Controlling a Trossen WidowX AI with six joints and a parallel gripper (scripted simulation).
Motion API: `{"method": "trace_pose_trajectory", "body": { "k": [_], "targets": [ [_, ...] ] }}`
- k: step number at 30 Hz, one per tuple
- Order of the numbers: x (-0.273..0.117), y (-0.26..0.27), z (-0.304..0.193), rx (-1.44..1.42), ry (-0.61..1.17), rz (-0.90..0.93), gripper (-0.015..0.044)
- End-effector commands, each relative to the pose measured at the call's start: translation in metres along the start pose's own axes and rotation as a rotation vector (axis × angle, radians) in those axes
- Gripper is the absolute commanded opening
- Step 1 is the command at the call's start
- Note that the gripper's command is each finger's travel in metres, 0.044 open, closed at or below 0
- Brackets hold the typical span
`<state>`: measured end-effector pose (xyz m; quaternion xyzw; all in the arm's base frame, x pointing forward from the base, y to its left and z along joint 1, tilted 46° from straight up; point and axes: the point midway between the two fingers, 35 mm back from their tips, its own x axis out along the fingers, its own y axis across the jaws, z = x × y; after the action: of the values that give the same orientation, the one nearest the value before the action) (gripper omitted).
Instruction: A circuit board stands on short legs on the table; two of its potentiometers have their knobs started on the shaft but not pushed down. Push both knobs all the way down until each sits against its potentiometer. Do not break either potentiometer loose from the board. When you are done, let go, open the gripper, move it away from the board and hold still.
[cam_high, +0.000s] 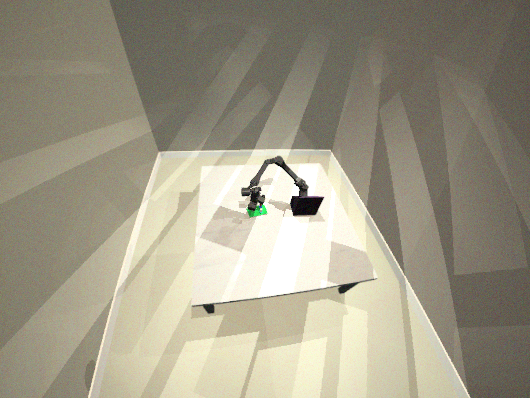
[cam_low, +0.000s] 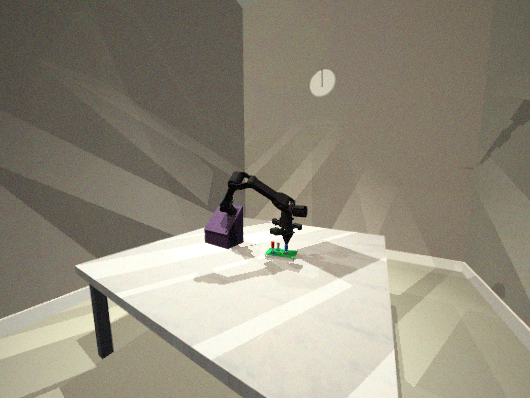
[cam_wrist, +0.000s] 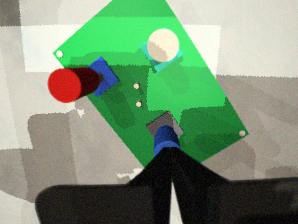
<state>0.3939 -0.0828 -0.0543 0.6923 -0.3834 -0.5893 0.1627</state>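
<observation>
The gripper is closed, fingertips over the blue knob on the board; from that knob, pushing should run straight down toward the board.

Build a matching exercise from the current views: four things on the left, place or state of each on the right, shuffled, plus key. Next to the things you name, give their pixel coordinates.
1. red knob (cam_low: 273, 244) (cam_wrist: 65, 85)
2. cream knob (cam_wrist: 163, 45)
3. blue knob (cam_wrist: 166, 140)
4. gripper (cam_low: 287, 243) (cam_wrist: 170, 153)

A. over the grey potentiometer (cam_wrist: 162, 124)
B. closed, fingertips at a knob's top
C. over the blue potentiometer (cam_wrist: 104, 77), standing up from the board (cam_high: 253, 213) (cam_low: 291, 254) (cam_wrist: 190, 90)
D. over the teal potentiometer (cam_wrist: 159, 66)

Pairs: 1-C, 2-D, 3-A, 4-B
</observation>
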Motion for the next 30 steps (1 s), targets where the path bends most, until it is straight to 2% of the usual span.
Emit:
{"method": "trace_pose_trajectory", "body": {
  "k": [1, 30],
  "targets": [
    [0.0047, 0.0020, -0.0007, 0.005, -0.004, 0.001, 0.0000],
    [0.0084, 0.0021, -0.0006, 0.005, -0.004, 0.001, 0.0000]
  ]
}}
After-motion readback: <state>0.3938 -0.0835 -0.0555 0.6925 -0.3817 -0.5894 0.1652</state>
